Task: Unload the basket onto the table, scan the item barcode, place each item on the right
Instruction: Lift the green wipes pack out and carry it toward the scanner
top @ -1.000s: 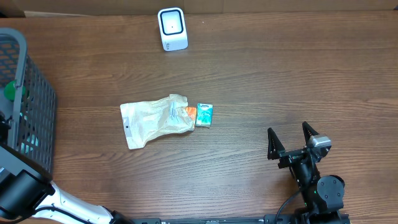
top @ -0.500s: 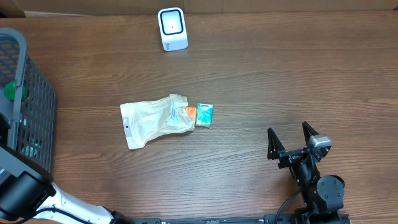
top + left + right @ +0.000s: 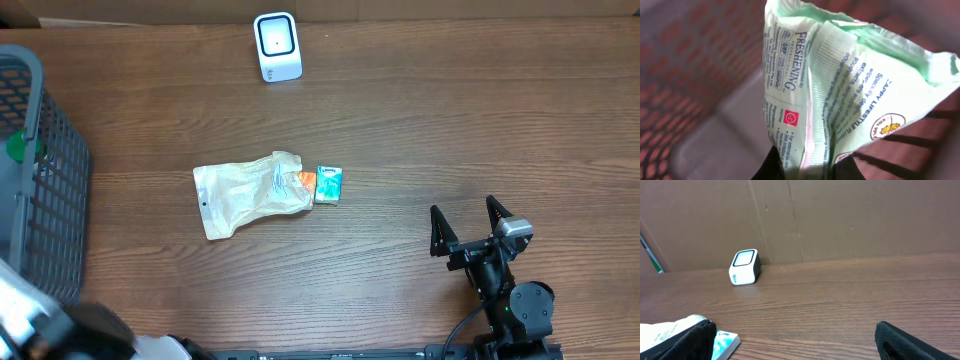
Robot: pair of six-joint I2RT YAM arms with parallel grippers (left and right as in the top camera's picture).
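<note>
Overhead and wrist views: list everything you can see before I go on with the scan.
scanner: one, white, far edge of the table, near the middle
basket: one, grey mesh, left edge of the table
green item: one, green, inside the basket; too small to identify
pouch: one, cream, crumpled, mid-table
box: one, teal, right beside the pouch
packet: one, pale green with printed text, held up in the left wrist view
table: one, brown wood
left gripper: one, black, shut on the packet's lower end
right gripper: one, black, open and empty, near right of the table
</note>
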